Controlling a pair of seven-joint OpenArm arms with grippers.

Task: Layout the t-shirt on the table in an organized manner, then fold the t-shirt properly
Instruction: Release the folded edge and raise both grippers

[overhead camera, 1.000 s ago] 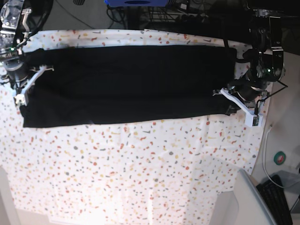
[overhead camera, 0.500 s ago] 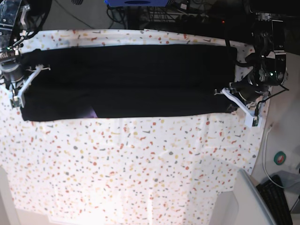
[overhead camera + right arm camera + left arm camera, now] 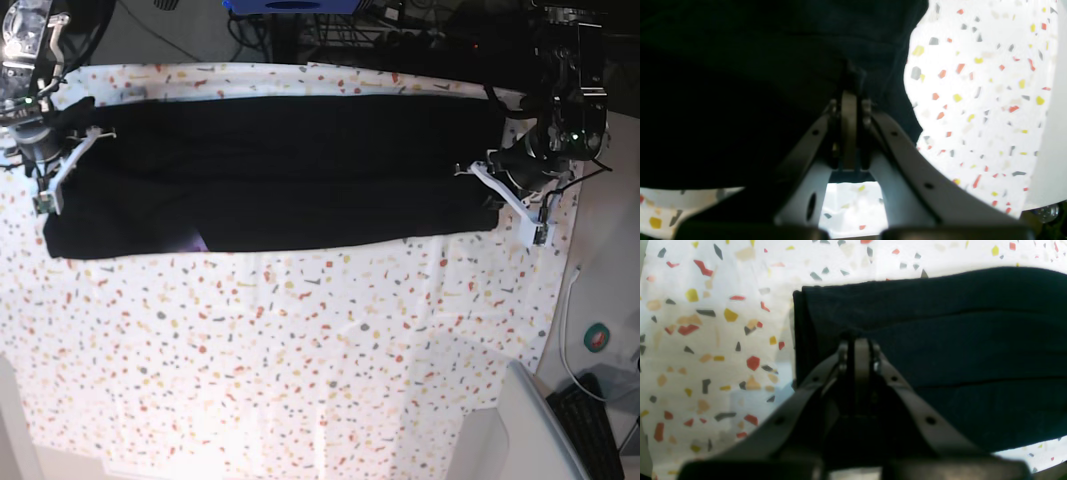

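You see the t-shirt (image 3: 270, 170) lying across the far half of the table (image 3: 300, 370), the left gripper (image 3: 497, 205) at its right end, the right gripper (image 3: 62, 170) at its left end (base view).

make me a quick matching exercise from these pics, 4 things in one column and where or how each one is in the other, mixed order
Column A
1. t-shirt
2. left gripper
3. right gripper
4. table

Column B
a. shut on the shirt end at the base view's left
b. white cloth with coloured flecks
c. shut on the shirt end at the base view's right
d. black, folded into a long band across the far side of the cloth

Pairs: 1-d, 2-c, 3-a, 4-b
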